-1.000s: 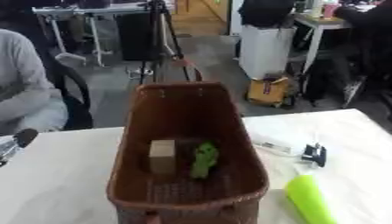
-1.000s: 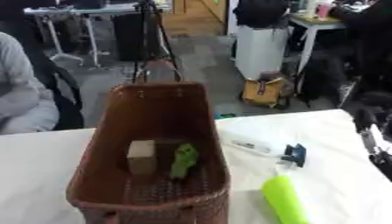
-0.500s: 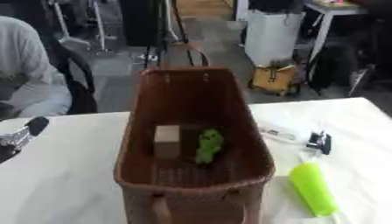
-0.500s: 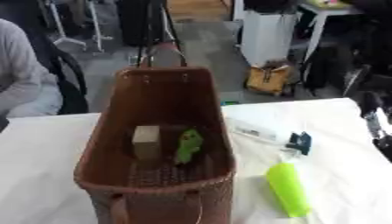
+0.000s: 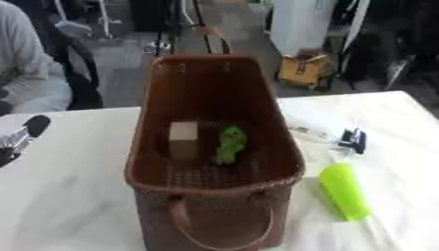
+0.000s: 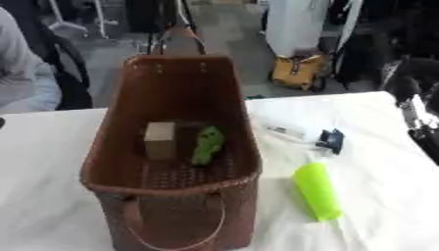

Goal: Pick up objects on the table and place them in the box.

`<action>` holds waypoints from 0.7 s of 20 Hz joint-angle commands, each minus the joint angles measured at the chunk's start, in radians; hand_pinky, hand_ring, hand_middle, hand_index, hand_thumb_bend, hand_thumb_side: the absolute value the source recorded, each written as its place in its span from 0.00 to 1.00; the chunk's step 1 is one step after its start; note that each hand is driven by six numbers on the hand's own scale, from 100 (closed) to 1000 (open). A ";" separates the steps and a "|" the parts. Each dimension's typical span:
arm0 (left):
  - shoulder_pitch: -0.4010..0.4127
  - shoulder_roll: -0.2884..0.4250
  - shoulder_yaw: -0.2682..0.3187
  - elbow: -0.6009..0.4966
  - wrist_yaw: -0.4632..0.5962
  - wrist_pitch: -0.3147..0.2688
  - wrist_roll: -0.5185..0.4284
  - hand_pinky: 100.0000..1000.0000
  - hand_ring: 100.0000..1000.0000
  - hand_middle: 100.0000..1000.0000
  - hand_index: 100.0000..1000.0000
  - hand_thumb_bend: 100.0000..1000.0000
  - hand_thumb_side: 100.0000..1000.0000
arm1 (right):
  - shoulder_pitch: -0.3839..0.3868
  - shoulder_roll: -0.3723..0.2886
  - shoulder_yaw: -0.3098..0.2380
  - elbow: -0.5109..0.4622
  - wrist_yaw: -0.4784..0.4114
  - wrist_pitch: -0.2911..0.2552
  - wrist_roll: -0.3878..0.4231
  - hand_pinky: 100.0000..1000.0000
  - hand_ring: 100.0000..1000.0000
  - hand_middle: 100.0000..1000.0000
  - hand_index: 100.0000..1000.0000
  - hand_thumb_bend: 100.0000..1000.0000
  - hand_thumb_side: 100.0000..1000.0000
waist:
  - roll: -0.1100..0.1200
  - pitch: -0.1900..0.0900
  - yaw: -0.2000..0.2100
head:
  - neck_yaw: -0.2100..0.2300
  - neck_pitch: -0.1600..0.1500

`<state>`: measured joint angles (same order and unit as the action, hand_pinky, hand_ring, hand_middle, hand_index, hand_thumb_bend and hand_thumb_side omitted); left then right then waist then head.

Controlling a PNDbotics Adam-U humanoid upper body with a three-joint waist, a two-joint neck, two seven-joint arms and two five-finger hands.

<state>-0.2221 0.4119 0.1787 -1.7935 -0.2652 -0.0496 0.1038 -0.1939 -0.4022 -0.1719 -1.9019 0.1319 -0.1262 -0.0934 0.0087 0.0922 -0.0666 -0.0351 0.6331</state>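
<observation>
Left hand [image 5: 21, 137] at table's [image 5: 68, 206] edge.

brown woven basket [image 5: 257, 122]; lime-green tube [image 5: 345, 190]; white table [image 5: 68, 196].

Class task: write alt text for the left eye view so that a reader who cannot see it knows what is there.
A brown woven basket stands on a white table, holding a tan block and a green toy. To its right on the table lie a lime-green tube, a small dark object and a clear wrapped item. The robot's left hand shows at the left edge.
</observation>
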 commanded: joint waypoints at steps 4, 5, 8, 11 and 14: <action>-0.005 0.017 0.000 -0.027 -0.008 0.001 -0.008 0.60 0.57 0.58 0.76 0.79 0.40 | -0.018 -0.040 -0.001 -0.011 -0.003 0.000 0.001 0.49 0.56 0.69 0.78 0.27 0.59 | -0.001 -0.010 0.001 | -0.034 0.006; -0.005 0.017 0.000 -0.027 -0.008 0.001 -0.008 0.60 0.57 0.58 0.76 0.79 0.40 | -0.019 -0.041 0.000 -0.011 -0.003 0.000 0.001 0.49 0.56 0.69 0.78 0.27 0.59 | -0.001 -0.010 0.001 | -0.035 0.005; -0.004 0.016 -0.001 -0.029 -0.010 0.002 -0.009 0.60 0.57 0.58 0.76 0.80 0.40 | -0.020 -0.044 0.000 -0.011 -0.003 0.000 0.002 0.49 0.56 0.69 0.78 0.28 0.59 | -0.001 -0.010 0.000 | -0.035 0.002; -0.003 0.017 -0.003 -0.030 -0.012 0.002 -0.014 0.61 0.57 0.58 0.76 0.80 0.40 | -0.022 -0.047 0.001 -0.010 -0.002 0.001 0.002 0.49 0.56 0.69 0.78 0.27 0.59 | 0.000 -0.009 -0.001 | -0.031 -0.004; -0.004 0.018 -0.004 -0.031 -0.015 0.003 -0.020 0.61 0.57 0.58 0.76 0.81 0.39 | -0.022 -0.048 0.001 -0.009 -0.001 0.001 0.004 0.49 0.56 0.69 0.78 0.27 0.59 | 0.001 -0.008 -0.003 | -0.032 -0.005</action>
<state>-0.2192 0.4119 0.1737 -1.8002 -0.2743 -0.0451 0.0890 -0.2024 -0.4181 -0.1710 -1.9019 0.1319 -0.1250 -0.0921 0.0099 0.0923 -0.0680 -0.0673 0.6328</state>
